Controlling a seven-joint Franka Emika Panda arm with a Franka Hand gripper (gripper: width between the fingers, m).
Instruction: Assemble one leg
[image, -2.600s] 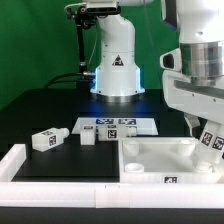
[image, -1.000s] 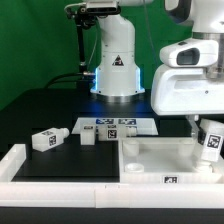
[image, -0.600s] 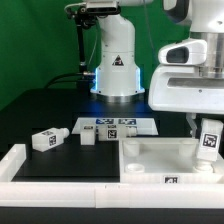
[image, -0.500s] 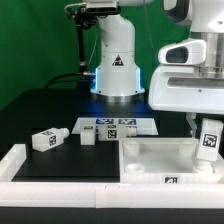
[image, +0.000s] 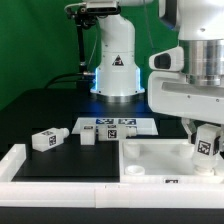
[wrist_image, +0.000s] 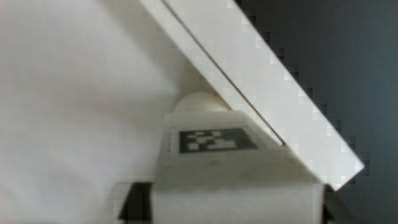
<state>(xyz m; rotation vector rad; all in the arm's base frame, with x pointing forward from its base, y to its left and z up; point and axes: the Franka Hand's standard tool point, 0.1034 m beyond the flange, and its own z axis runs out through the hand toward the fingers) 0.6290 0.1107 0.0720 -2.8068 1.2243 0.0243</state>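
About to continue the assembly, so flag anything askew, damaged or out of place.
Nothing stands out. The gripper holds the leg roughly upright at the white panel's corner, on the exterior view's right. A loose white part and a smaller one lie on the table at the left. No damage is visible.

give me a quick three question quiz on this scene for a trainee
1. True or false: the gripper holds a leg upright over the white panel.
2. How many small white blocks lie loose on the black table?
3. The marker board lies: A) on the table near the robot's base; B) on the panel; C) in the gripper.
Key: 1 true; 2 three; 3 A.
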